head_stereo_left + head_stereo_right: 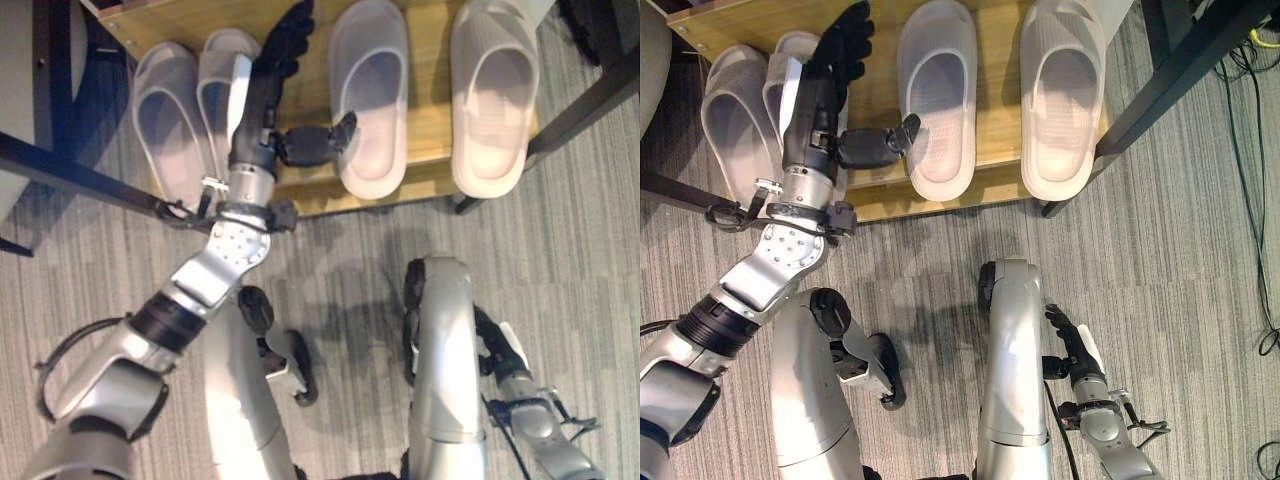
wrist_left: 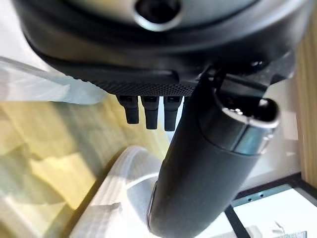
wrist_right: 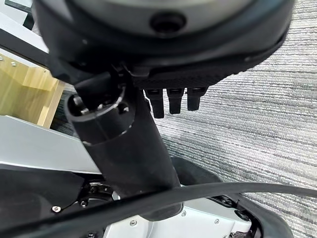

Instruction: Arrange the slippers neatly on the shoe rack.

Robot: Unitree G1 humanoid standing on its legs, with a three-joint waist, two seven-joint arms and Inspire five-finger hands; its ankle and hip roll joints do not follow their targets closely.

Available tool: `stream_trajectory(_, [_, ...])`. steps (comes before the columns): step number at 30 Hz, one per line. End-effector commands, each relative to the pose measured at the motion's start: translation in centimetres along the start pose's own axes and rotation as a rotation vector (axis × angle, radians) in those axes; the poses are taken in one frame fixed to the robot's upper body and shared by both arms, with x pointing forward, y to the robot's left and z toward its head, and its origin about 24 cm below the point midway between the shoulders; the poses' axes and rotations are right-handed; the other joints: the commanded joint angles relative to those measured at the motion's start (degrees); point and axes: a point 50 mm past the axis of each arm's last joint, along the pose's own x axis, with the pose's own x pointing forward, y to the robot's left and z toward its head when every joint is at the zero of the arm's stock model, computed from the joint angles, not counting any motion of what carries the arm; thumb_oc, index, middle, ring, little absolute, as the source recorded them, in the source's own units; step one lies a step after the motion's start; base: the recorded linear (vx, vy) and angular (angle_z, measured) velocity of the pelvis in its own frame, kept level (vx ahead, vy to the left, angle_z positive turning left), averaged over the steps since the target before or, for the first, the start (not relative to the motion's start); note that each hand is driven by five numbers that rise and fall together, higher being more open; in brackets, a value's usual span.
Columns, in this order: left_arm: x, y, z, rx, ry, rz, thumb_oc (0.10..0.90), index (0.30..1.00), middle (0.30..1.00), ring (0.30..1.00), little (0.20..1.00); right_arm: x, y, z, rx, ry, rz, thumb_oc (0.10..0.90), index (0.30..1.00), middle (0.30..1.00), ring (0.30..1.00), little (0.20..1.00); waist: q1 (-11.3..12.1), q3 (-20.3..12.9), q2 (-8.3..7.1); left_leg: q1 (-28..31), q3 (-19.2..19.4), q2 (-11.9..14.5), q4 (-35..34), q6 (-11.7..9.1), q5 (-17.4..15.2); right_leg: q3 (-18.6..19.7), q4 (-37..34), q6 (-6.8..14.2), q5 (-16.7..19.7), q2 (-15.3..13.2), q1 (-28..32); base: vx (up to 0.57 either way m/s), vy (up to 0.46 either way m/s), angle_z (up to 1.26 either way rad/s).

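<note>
Wooden rack (image 1: 428, 120): four slippers (image 1: 370, 95); left robot hand (image 1: 275, 75) open, covering one.

1. The shoe rack (image 1: 430, 130) shelf is light wood with a smooth, faintly shiny finish; its frame (image 1: 590, 100) is dark, matt metal.
2. The four slippers (image 1: 936, 95) look like soft moulded plastic or foam, pale and matt.
3. The floor carpet (image 1: 1180, 250) is grey ribbed cloth, rough-looking.
4. The left hand (image 1: 285, 60) is dark matt plastic.
</note>
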Motion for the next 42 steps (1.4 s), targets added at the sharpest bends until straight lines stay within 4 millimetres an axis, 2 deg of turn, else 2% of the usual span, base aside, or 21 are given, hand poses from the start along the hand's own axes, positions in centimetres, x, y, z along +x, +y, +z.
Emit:
stream_trajectory(1, [1.6, 0.5, 5.6, -0.094, -0.273, -0.035, 0.800, 0.900, 0.900, 0.900, 0.900, -0.6, 0.2, 1.8, 0.003, -0.102, 0.015, 0.800, 0.900, 0.900, 0.900, 0.900, 0.61, -1.75, 1.56, -1.19, -6.27, -2.39, -2.79, -4.42, 0.85, 3.64, 2.76, 2.53, -2.35, -6.37, 6.65, 0.00, 0.000, 0.00])
stream_trajectory(6, [0.9, -0.6, 5.0, -0.107, -0.237, -0.117, 0.800, 0.900, 0.900, 0.900, 0.900, -0.5, 0.3, 1.7, -0.005, -0.093, 0.023, 0.800, 0.900, 0.900, 0.900, 0.900, 0.73, -1.75, 2.17, -1.19, -6.49, -2.37, -2.85, -4.57, 0.83, 3.45, 2.85, 2.31, -2.59, -6.43, 6.65, 0.00, 0.000, 0.00])
stream_trajectory(13, [0.7, -2.6, 5.4, -0.165, -0.245, -0.171, 0.800, 0.900, 0.900, 0.900, 0.900, -0.2, 0.6, 1.8, -0.014, -0.091, 0.033, 0.800, 0.900, 0.900, 0.900, 0.900, 0.70, -1.75, 2.55, -1.19, -6.41, -2.44, -2.78, -4.55, 0.86, 3.29, 2.89, 2.17, -2.67, -6.57, 6.65, 0.00, 0.000, 0.00])
stream_trajectory(23, [1.8, -6.7, 7.6, -0.290, -0.297, -0.199, 0.800, 0.900, 0.900, 0.900, 0.900, 0.4, 0.9, 2.3, -0.028, -0.103, 0.041, 0.800, 0.900, 0.900, 0.900, 0.900, -0.26, -1.75, 2.28, -1.19, -6.20, -2.74, -2.87, -4.42, 1.08, 3.32, 2.79, 2.23, -2.80, -6.57, 6.65, 0.00, -0.002, 0.01])
stream_trajectory(29, [2.3, -7.9, 8.7, -0.311, -0.322, -0.214, 0.800, 0.900, 0.900, 0.900, 0.900, 0.6, 1.1, 2.4, -0.030, -0.111, 0.050, 0.800, 0.900, 0.900, 0.900, 0.900, -0.67, -1.75, 2.13, -1.19, -6.05, -2.98, -2.87, -4.41, 1.25, 3.41, 2.80, 2.22, -2.69, -6.47, 6.65, 0.00, 0.000, 0.00])
stream_trajectory(37, [2.7, -4.5, 7.5, -0.233, -0.315, -0.124, 0.800, 0.900, 0.900, 0.900, 0.900, 0.7, 1.1, 2.5, -0.019, -0.116, 0.043, 0.800, 0.900, 0.900, 0.900, 0.900, 0.01, -1.75, 2.26, -1.19, -6.46, -3.35, -3.11, -4.95, 1.60, 3.46, 2.92, 2.02, -2.34, -6.41, 6.65, 0.00, 0.000, 0.00])
stream_trajectory(38, [2.4, -3.2, 7.6, -0.214, -0.332, -0.097, 0.800, 0.900, 0.900, 0.900, 0.900, 1.0, 1.2, 2.7, -0.016, -0.124, 0.039, 0.800, 0.900, 0.900, 0.900, 0.900, 0.60, -1.75, 2.18, -1.19, -6.46, -3.49, -3.35, -5.14, 1.80, 3.58, 2.84, 1.95, -1.79, -6.14, 6.65, 0.00, 0.000, 0.00])
stream_trajectory(42, [1.4, -1.4, 8.1, -0.196, -0.382, -0.069, 0.800, 0.900, 0.900, 0.900, 0.900, 2.0, 1.0, 3.7, -0.012, -0.155, 0.018, 0.800, 0.900, 0.900, 0.900, 0.900, 2.14, -1.75, 1.22, -1.19, -5.98, -3.72, -6.47, -5.42, 3.08, 3.78, 0.51, 1.79, 0.17, -5.63, 6.65, -0.01, 0.001, 0.00])
